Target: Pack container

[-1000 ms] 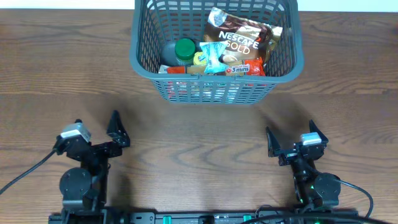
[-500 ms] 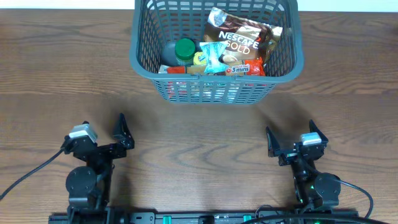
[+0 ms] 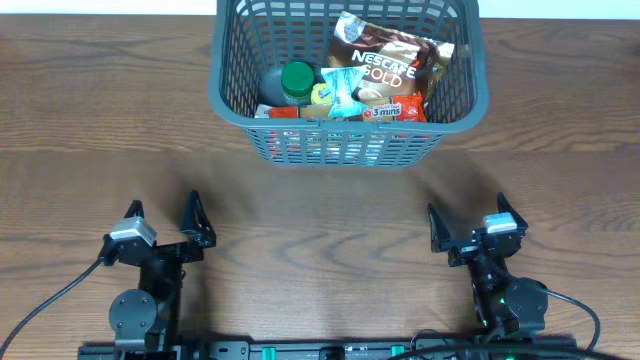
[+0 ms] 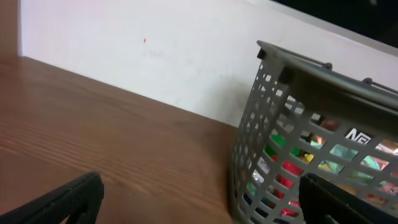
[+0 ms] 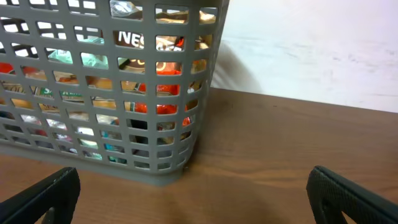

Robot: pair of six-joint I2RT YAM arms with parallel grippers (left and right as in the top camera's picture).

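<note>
Overhead: the container (image 3: 345,126) sits at the far middle of a brown wooden table (image 3: 100,120). The left gripper (image 3: 163,207) and right gripper (image 3: 467,212) are near the front edge, jaws spread wide and empty.

Left wrist: a white wall (image 4: 155,56) stands behind the table, with a dark band above it, perhaps a gap.

Right wrist: the container's lattice corner rests on the wood.

Since a second ago the left gripper has drawn back and slightly rightward. The right has not moved.

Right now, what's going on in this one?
Nothing is being handled. The grey basket at the far side of the table already holds a Nescafe Gold pouch, a green-lidded jar and other packets. The left gripper and right gripper sit open and empty near the front edge, well short of it.
</note>
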